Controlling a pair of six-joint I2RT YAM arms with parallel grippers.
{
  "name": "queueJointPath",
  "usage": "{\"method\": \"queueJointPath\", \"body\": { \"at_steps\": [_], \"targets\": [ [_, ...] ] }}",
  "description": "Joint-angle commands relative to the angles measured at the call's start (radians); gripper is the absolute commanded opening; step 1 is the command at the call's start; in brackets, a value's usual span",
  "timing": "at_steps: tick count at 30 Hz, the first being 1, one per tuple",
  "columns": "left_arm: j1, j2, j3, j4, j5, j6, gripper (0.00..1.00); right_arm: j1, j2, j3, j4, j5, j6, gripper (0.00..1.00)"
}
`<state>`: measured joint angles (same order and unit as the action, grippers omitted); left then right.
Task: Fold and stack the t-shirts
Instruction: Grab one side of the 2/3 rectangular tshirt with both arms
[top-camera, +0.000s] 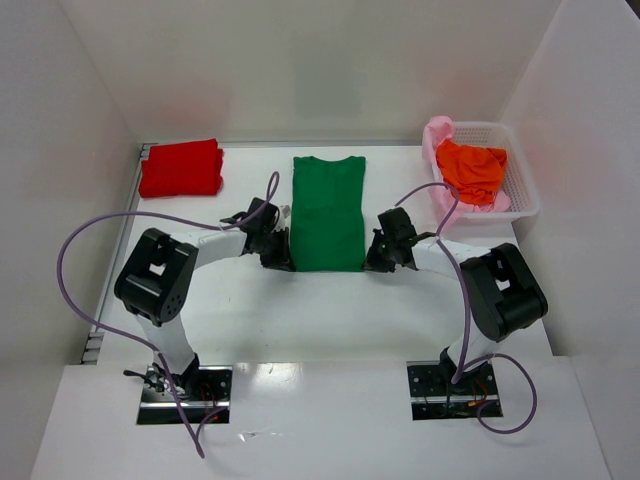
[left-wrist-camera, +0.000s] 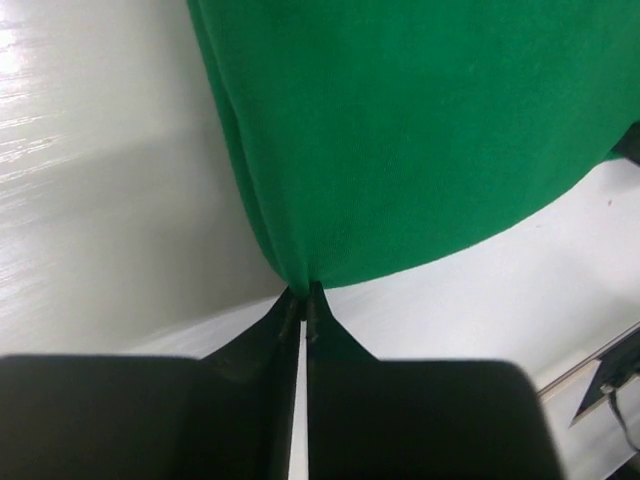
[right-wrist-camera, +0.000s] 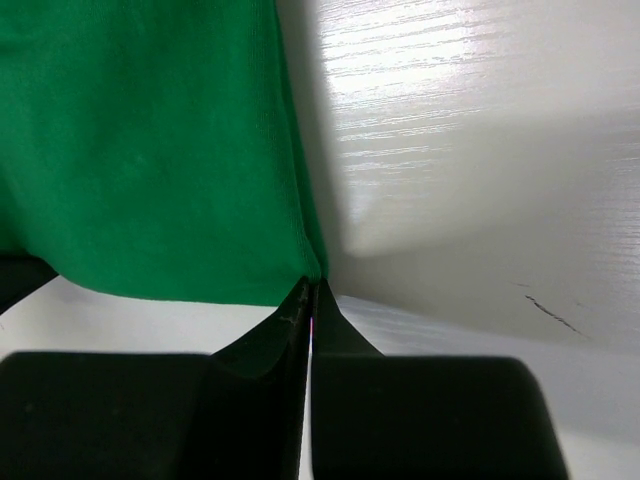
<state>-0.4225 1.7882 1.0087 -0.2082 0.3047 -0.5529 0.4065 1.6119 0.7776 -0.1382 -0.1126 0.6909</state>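
Left hand (top-camera: 276, 250) pinched together on lower-left hem corner of green shirt (top-camera: 327, 212); right hand (top-camera: 380, 254) likewise clamped on lower-right corner. Shirt flat on tabletop (top-camera: 300, 315), centre frame, long axis bottom-to-top, collar at upper end. Fold likely runs straight up, away from both hands.

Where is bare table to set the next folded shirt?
Bare table lies between the folded red cloth t-shirt and the dark green cloth t-shirt, and on the near side of the green hem. Crowded: left hand and right hand pinch that hem's corners; the white plastic mesh basket fills the far right.
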Motion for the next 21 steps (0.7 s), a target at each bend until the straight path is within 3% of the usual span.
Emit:
{"method": "queueJointPath", "body": {
  "at_steps": [1,9,21],
  "targets": [
    [0.001,0.023,0.037,0.005,0.013,0.007,0.00,0.008,-0.018,-0.012,0.045,0.009,0.002,0.00],
    [0.001,-0.026,-0.002,-0.052,0.013,0.016,0.00,0.008,-0.113,-0.073,0.029,0.005,0.028,0.00],
    [-0.009,-0.271,-0.077,-0.202,0.022,0.011,0.00,0.008,-0.352,-0.152,-0.087,-0.021,0.059,0.00]
  ]
}}
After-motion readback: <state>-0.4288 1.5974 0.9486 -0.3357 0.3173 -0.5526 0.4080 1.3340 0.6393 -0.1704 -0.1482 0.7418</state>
